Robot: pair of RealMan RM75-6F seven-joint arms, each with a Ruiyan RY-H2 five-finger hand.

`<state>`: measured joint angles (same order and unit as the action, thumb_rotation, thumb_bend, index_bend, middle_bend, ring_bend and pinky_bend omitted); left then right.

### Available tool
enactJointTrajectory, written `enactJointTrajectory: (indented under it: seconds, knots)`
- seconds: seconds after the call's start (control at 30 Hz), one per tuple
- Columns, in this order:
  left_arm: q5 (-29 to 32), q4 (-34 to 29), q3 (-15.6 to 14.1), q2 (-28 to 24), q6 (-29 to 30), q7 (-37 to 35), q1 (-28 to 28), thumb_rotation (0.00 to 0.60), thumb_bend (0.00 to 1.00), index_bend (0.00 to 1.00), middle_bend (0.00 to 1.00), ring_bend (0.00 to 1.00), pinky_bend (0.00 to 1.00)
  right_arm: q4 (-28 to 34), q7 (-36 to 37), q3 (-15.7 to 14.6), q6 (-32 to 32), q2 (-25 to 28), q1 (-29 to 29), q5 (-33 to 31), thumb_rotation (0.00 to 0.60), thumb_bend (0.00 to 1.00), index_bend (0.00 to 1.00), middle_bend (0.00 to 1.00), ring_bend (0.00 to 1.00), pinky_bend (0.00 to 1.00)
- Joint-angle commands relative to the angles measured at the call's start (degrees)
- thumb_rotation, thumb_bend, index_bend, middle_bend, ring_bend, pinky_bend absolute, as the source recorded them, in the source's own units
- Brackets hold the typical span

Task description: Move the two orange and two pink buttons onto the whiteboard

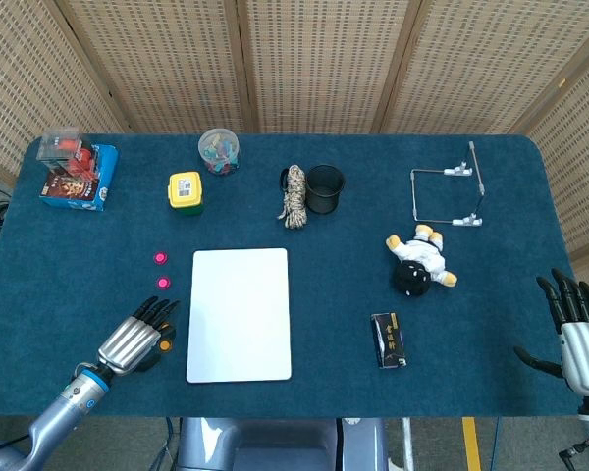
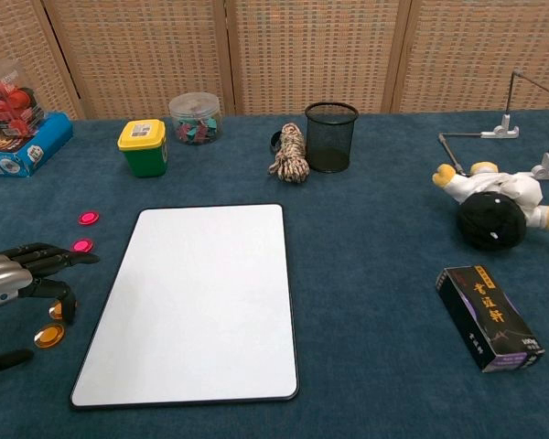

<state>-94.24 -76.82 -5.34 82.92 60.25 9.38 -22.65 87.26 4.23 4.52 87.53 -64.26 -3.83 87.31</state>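
Left robot hand (image 2: 18,279): fingers curled over the two orange buttons (image 2: 48,335), beside the whiteboard (image 2: 197,302) left edge; hold on either btn — cannot tell. Two pink buttons (image 2: 82,245): on worktop (image 2: 375,229), just beyond fingertips. Right robot hand (image 1: 574,329): spread, idle, far right. To do well: pinch one orange btn by its rim, lift clear of board edge, set flat w/o nudging its neighbour.
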Motion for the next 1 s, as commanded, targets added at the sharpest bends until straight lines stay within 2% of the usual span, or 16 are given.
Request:
enactJointTrajectory:
  seconds: [0.03,0.27,0.5,0.8,1.0]
  knots:
    - [0.3,0.1,-0.1,0.3,-0.2,0.3,-0.2,0.600,0.35,0.39,0.00,0.00,0.00,0.0,0.1,0.0,0.0,0.0,0.0,0.0,0.600,0.00,0.00,0.00,0.00,0.00]
    - [1.3,0.1,0.1,1.0,-0.7,0.9,-0.8,0.600,0.35,0.43,0.00,0.00,0.00,0.0,0.5,0.0,0.0,0.0,0.0,-0.1,0.600,0.00,0.00,0.00,0.00,0.00]
    - [2.7,-0.2,0.4,0.8,-0.7,1.9,-0.8,0.600,0.36,0.55,0.00,0.00,0.00,0.0,0.9,0.1,0.0,0.1,0.0,-0.2,0.600,0.00,0.00,0.00,0.00,0.00]
    - [2.9,-2.4,0.8,-1.1,0.8,1.7,-1.1,0.600,0.37,0.55,0.00,0.00,0.00,0.2,1.0,0.1,-0.1,0.1,0.0,-0.3,0.600,0.00,0.00,0.00,0.00,0.00]
    - [3.6,-8.7,3.7,-4.1,0.8,3.8,-3.5,0.600,0.36,0.55,0.00,0.00,0.00,0.3,1.1,0.1,-0.2,0.1,0.0,-0.4,0.600,0.00,0.00,0.00,0.00,0.00]
